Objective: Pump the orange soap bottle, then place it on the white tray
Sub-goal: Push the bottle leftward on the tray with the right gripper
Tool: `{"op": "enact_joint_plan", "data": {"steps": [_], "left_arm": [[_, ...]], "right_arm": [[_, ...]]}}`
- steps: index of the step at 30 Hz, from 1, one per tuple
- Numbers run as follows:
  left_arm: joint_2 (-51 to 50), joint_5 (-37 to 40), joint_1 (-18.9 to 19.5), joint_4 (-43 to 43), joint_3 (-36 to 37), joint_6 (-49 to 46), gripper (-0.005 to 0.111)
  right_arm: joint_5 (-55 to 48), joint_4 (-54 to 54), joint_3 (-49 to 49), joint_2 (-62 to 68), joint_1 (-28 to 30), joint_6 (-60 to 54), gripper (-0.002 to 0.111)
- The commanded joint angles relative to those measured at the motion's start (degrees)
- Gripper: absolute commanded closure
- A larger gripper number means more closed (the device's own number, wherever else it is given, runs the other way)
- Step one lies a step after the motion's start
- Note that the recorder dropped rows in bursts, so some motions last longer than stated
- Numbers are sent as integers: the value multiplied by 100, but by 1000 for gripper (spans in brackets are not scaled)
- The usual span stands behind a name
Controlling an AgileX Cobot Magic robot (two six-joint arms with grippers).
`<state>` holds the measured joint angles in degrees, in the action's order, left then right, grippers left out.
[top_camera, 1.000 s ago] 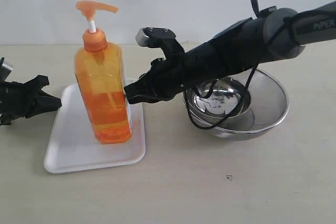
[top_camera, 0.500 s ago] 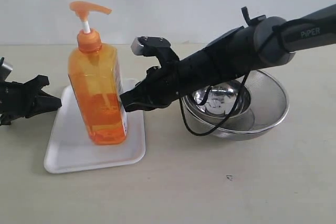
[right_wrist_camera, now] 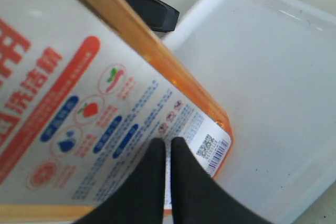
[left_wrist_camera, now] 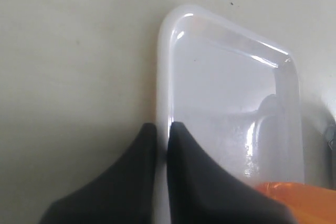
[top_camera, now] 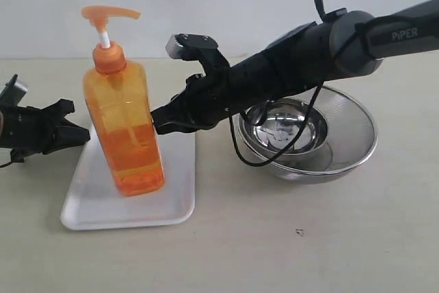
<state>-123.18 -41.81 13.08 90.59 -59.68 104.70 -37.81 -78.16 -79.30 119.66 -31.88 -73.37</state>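
Because the right claw (right_wrist_camera: 167, 141) is clenched, with nothing held and its tips pressed flat against the label of the orange soap bottle (top_camera: 125, 135), the main risk is a topple. The bottle is tall and narrow and stands on the white tray (top_camera: 177, 197) at the centre left of the exterior view. A further sideways nudge at mid-height could tip it toward the left edge of the frame or skid it off the shallow rim.

The left claw (left_wrist_camera: 162, 127) is also clenched, with its tips at the tray's outer rim. Whether it nips that rim I cannot tell. If it pushes or drags, the tray could slide on the counter (top_camera: 309, 238) and unsettle the bottle. A black cable (top_camera: 240, 150) loops from the right arm over the steel bowls (top_camera: 353, 152) and may snag their rim.

"PiPER" is printed in pale letters on the right arm (top_camera: 405, 33), at the upper right of the frame. In the right wrist view the label shows large red Chinese characters cut off by the frame edge. It also shows blue captions, small fruit-like icons, a barcode and a square code. The fine print is too small to read.
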Motion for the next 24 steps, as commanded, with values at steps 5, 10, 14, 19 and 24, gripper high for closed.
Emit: {"op": "enact_joint_plan", "data": {"steps": [5,10,14,19,24], "left_arm": [[-29,22,-15,139,8,-90,102],[21,-80,63,304,8,-89,102],[295,-12,63,353,18,-120,102],[904,-126,50,529,252,-157,102],[1076,-787,-178,154,413,-563,102]], "right_arm": [[-5,530,-30,-16,-9,502,109],[-54,852,-8,-16,-9,739,109],[33,879,-8,-16,2,765,109],[17,1020,-8,-16,2,863,109],[-73,1020,-8,-16,2,841,109]]}}
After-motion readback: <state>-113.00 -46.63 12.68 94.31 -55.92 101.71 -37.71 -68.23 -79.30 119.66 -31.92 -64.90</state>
